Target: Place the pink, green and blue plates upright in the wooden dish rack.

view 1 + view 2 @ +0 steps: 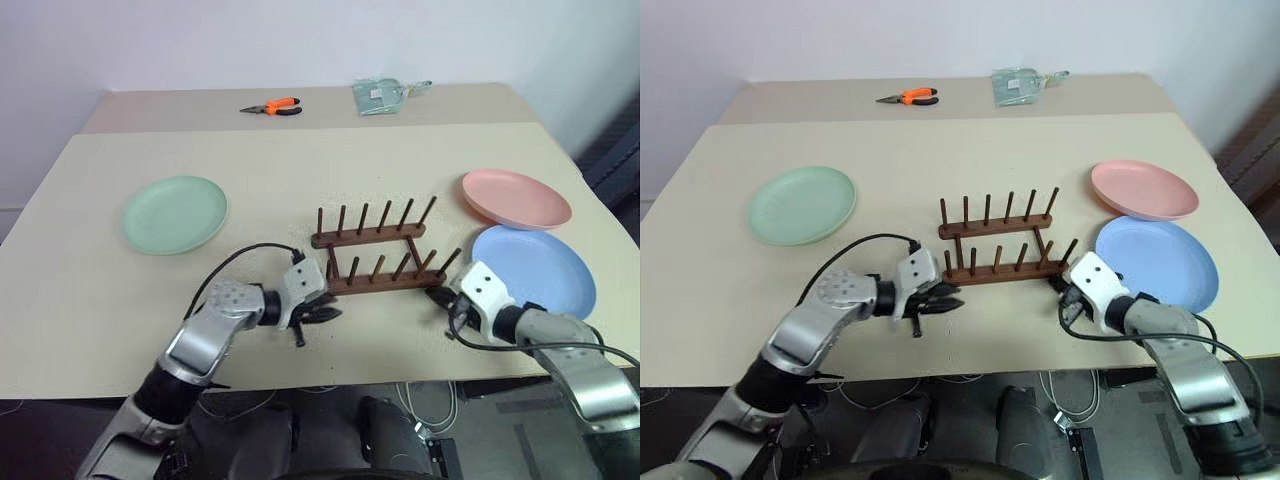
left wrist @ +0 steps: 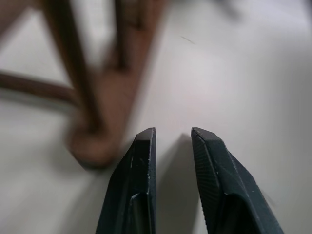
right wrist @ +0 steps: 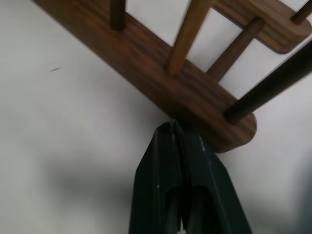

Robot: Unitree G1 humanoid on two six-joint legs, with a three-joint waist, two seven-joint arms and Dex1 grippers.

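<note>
From the head, the wooden dish rack (image 1: 378, 255) stands empty between both arms, the left gripper (image 1: 318, 312) near its left end and the right gripper (image 1: 440, 294) at its right end; the green plate (image 1: 175, 214) lies far left, the pink plate (image 1: 516, 198) and blue plate (image 1: 533, 268) right. The left wrist view shows the fingers (image 2: 139, 170) slightly parted, holding nothing, beside the rack's rail. In the right wrist view the fingers (image 3: 165, 165) are pressed together, their tips touching the near rail's end.

I found even, bright light and soft shadows on the table (image 1: 300, 180); the left wrist view was blurred.
</note>
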